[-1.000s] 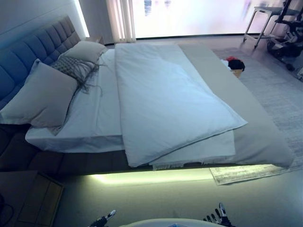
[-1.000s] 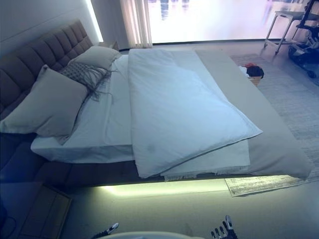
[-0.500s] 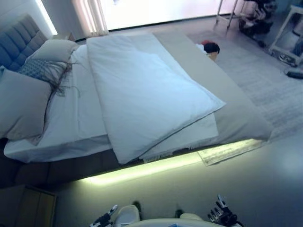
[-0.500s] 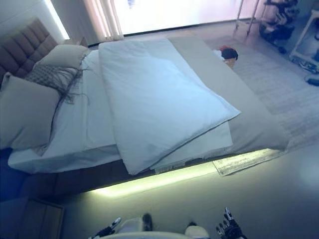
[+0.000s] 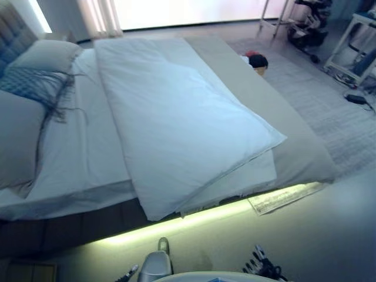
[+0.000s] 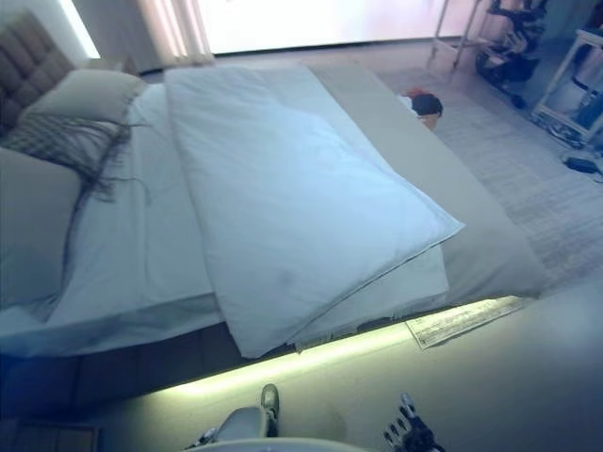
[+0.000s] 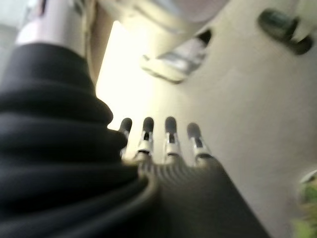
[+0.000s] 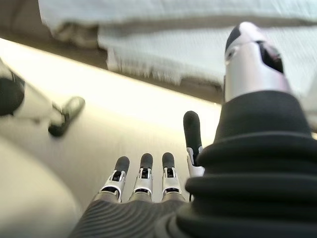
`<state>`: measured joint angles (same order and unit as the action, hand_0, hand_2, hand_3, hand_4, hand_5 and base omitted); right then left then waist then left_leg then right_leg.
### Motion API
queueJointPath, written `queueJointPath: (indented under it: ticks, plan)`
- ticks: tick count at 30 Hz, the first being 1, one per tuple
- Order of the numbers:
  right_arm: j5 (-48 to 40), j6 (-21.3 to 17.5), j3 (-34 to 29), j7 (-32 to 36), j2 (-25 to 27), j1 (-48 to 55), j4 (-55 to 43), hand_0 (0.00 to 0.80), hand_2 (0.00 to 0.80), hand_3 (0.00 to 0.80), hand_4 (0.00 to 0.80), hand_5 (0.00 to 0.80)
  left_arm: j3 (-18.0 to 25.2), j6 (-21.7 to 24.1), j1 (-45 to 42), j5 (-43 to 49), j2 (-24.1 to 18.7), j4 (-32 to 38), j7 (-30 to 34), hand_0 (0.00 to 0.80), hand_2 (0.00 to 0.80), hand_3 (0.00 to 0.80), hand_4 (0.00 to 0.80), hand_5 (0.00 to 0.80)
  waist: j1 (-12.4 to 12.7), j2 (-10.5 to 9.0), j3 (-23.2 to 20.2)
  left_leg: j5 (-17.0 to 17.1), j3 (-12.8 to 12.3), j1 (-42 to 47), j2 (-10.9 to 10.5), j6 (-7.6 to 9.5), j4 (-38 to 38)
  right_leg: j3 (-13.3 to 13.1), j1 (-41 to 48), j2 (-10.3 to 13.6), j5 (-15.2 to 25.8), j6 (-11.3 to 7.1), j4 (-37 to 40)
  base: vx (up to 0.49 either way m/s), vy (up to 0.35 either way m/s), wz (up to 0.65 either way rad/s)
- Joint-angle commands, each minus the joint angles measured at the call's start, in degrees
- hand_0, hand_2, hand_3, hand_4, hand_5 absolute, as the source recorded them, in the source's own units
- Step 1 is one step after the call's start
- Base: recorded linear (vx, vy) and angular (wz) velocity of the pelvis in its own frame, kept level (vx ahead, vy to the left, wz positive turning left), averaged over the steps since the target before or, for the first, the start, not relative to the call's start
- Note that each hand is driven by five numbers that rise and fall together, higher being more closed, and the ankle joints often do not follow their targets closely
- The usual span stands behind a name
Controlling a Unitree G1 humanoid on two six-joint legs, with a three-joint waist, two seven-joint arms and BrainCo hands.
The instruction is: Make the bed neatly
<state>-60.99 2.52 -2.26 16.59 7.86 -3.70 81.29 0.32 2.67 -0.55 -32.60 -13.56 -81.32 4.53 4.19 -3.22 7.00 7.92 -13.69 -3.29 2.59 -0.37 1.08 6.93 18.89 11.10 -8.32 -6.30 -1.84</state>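
Observation:
A wide bed [image 5: 299,147] with a grey cover fills the head views. A white duvet [image 5: 176,123], folded over on itself, lies askew along the bed's middle, its near corner [image 5: 154,212] hanging over the side. Beneath it, a second white layer [image 5: 252,176] with a fringed edge [image 8: 143,69] pokes out. At the head end lie grey pillows [image 5: 20,141] and a fringed knit cushion [image 5: 32,85]. My left hand [image 7: 163,139] and right hand [image 8: 143,176] hang low by the bed's side above the floor, both open and holding nothing.
A lit strip [image 5: 194,220] glows under the bed's near side. A rug's corner [image 5: 282,197] pokes out by the foot end. On the far side stand a small basket with dark and red things [image 5: 254,61], a metal table [image 5: 276,12] and more equipment [image 5: 352,41].
The whole picture has shifted: the camera has turned toward the foot end and drawn nearer the bed. The bedding lies as before. Both hands stay low and open.

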Motion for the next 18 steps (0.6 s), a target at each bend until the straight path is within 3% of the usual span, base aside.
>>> queueJointPath:
  ticks: [1,4,6,9,11,14,15,18]
  plan:
    - [-0.1,-0.8,0.0,2.8,2.2,-0.9,-1.9,0.000,0.000,0.000,0.000,0.000,-0.6,0.1,1.5,2.4,0.1,-1.8,0.1,0.000,0.000,0.000,0.000,0.000,1.4,1.96,-2.5,1.0,0.9,-4.9,5.6,-3.39,1.1,4.3,3.3,-0.2,-0.2,-1.43,-3.4,0.188,0.174,-0.34]
    - [0.1,-0.7,-0.3,1.5,2.2,-1.2,-1.7,0.000,0.000,0.000,0.000,0.000,-1.0,-0.1,2.8,1.1,-0.1,-1.2,0.7,0.000,0.000,0.000,0.000,0.000,1.1,1.53,-3.1,-0.7,0.8,-5.3,4.4,-2.19,2.7,3.6,2.5,1.2,1.8,-1.84,-4.1,0.175,0.177,-0.20]
    - [0.3,-1.5,-0.7,-1.1,2.4,-1.2,-1.1,0.000,0.000,0.000,0.000,0.000,-2.1,-0.2,4.0,1.2,0.4,-1.0,0.9,0.000,0.000,0.000,0.000,0.000,1.3,1.07,-3.7,-1.9,1.2,-5.8,2.6,-0.71,3.2,2.9,1.9,2.6,5.4,-2.31,-5.9,0.152,0.161,0.03]
    - [-1.0,-2.1,-1.9,-1.8,3.1,-1.3,-0.8,0.000,0.000,0.000,0.000,0.000,-3.8,-0.9,4.3,2.9,0.2,-1.2,0.9,0.000,0.000,0.000,0.000,0.000,0.3,1.33,-3.5,-3.7,1.3,-3.7,0.1,1.62,2.7,1.1,-4.8,5.6,13.5,-2.81,-17.9,0.211,0.186,0.00]
    - [-1.2,-1.7,-2.0,-1.9,3.5,-1.1,-0.8,0.000,0.000,0.000,0.000,0.000,-4.2,-1.3,4.4,3.7,-0.2,-1.3,0.8,0.000,0.000,0.000,0.000,0.000,-0.6,2.09,-3.4,-4.1,1.1,-2.3,0.1,2.01,2.2,0.3,-8.2,4.8,13.7,-1.99,-20.7,0.238,0.121,0.19]
    - [-2.5,-1.5,-1.5,-1.9,3.9,-1.4,0.3,0.000,0.000,0.000,0.000,0.000,-4.4,-1.2,4.7,2.6,-0.4,-1.4,0.3,0.000,0.000,0.000,0.000,0.000,-2.6,3.75,-2.2,-4.5,-0.1,2.1,0.6,1.12,0.4,2.0,-15.7,2.8,11.4,0.05,-16.3,0.217,-0.017,0.23]
    - [-3.6,-1.7,-1.4,-1.8,4.1,-1.6,0.5,0.000,0.000,0.000,0.000,0.000,-4.6,-0.7,4.9,2.0,-0.3,-1.2,0.3,0.000,0.000,0.000,0.000,0.000,-3.1,4.24,-1.4,-4.9,0.6,3.6,0.6,0.62,0.1,2.0,-18.2,2.2,10.7,0.58,-12.7,0.123,-0.133,-0.01]
    - [-4.2,-2.0,-1.4,-1.6,4.4,-2.9,-0.2,0.000,0.000,0.000,0.000,0.000,-4.7,-0.2,5.8,1.9,-0.2,0.0,0.3,0.000,0.000,0.000,0.000,0.000,-4.0,4.39,0.5,-7.3,2.6,3.8,0.3,-0.38,0.8,0.2,-25.7,3.7,17.2,-0.69,-4.0,0.038,-0.210,0.15]
